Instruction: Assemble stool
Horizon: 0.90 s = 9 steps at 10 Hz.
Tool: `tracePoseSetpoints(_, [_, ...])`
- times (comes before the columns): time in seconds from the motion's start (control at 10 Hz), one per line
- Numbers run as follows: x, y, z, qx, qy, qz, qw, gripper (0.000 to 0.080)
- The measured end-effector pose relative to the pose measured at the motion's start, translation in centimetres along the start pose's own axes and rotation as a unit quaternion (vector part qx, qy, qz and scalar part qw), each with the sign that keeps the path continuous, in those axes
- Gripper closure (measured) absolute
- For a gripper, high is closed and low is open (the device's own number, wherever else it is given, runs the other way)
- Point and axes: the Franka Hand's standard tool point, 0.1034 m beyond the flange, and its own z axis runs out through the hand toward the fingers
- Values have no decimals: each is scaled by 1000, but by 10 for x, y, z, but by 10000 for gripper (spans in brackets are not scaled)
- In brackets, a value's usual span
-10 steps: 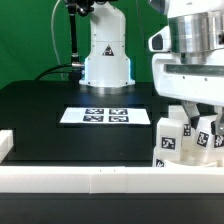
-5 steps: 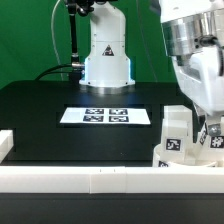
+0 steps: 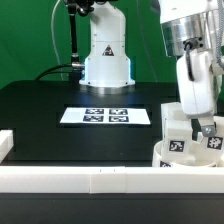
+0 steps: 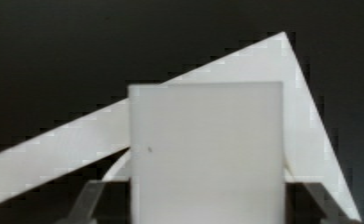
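Note:
The white round seat (image 3: 161,157) lies at the exterior view's lower right, behind the front rail. White block legs with black-and-white tags stand on it, one (image 3: 176,130) on its left and one (image 3: 213,141) partly hidden by the gripper. My gripper (image 3: 199,124) comes down tilted among the legs. In the wrist view my gripper (image 4: 205,205) has a plain white leg (image 4: 205,140) between its fingers (image 4: 104,200), which press both of its sides.
A long white rail (image 3: 100,180) runs along the front edge, with a side rail at the left. The marker board (image 3: 105,116) lies mid-table. The robot base (image 3: 105,60) stands behind. Two rails meeting at a corner (image 4: 90,150) show behind the held leg.
The gripper has turned in place over the seat's right side. The visible legs have shifted as the seat turned a little.

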Motion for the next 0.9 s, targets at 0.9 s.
tracePoseSetpoints(0.9, [-15,-7,-38,20,-26,-29,999,152])
